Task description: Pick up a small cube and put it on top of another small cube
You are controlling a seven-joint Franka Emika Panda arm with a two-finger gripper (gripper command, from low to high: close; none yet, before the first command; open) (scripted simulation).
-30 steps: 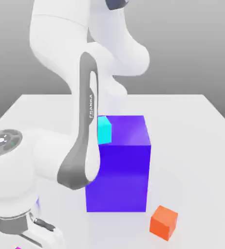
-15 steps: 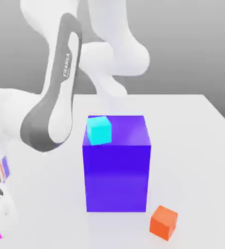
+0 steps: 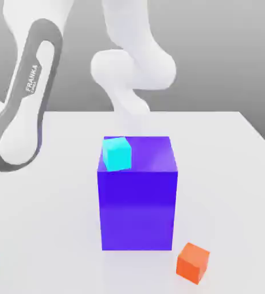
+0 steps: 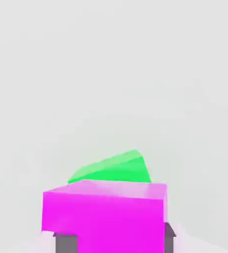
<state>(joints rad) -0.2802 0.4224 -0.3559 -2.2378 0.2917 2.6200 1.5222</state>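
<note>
Two small cubes sit stacked at the near corner of the table [image 3: 226,143]: the magenta small cube [image 4: 105,217] rests on the green cube [image 4: 113,169], seen close in the hand view and as slivers at the exterior view's left edge. Placement therefore appears done, though the green cube shows turned relative to the magenta one, so alignment looks imperfect. Two dark fingertips [image 4: 65,243] flank the magenta cube's lower corners; whether they press it or stand just clear cannot be told, so release is unconfirmed. Judged remaining: confirm release and retreat. Farther off stand the orange cube [image 3: 193,262], then the big blue block [image 3: 137,209] bearing the cyan cube [image 3: 117,153]. Most of the stack is cut off in the exterior view.
</note>
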